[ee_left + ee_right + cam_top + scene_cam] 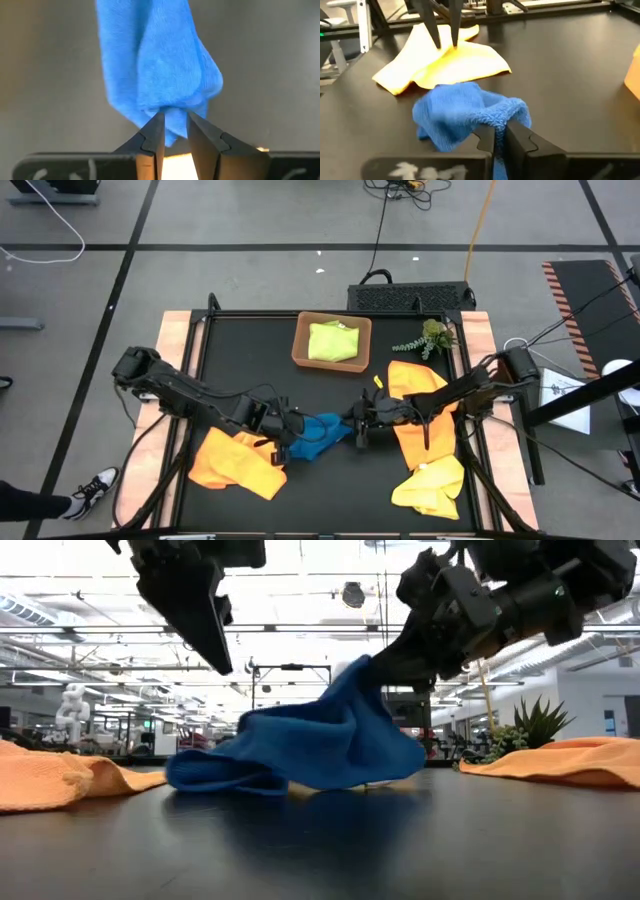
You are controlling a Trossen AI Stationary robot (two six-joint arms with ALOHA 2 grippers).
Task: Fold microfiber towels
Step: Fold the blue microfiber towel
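On the table's (330,490) left side, lying crumpled near the front edge: an orange towel (238,463), under the left arm's reach. Just right of it, hovering above the table beside the blue towel's (318,435) left end: the left claw (278,442), fingers (215,635) slightly parted and pointing down, gripping nothing; in the left wrist view, showing a narrow gap between the fingers (152,137) with the blue cloth (160,65) beyond the tips. At the table's middle, lying bunched in a heap: the blue towel (310,750), its right corner being lifted off the surface. Pinching that raised corner: the right claw (358,420), closed tight on the cloth (465,117), reaching in from the right and seen in the low view (395,660) holding the fabric up in a peak. Behind, near the far edge, sitting in a brown tray (300,345): a green towel (333,342), folded. Right of the tray, lying at the far right corner: a plant sprig (428,338). On the right side, spreading under the right arm: a second orange towel (420,405). Nearer the front right, lying rumpled: a yellow towel (432,483), touching the orange one above it.
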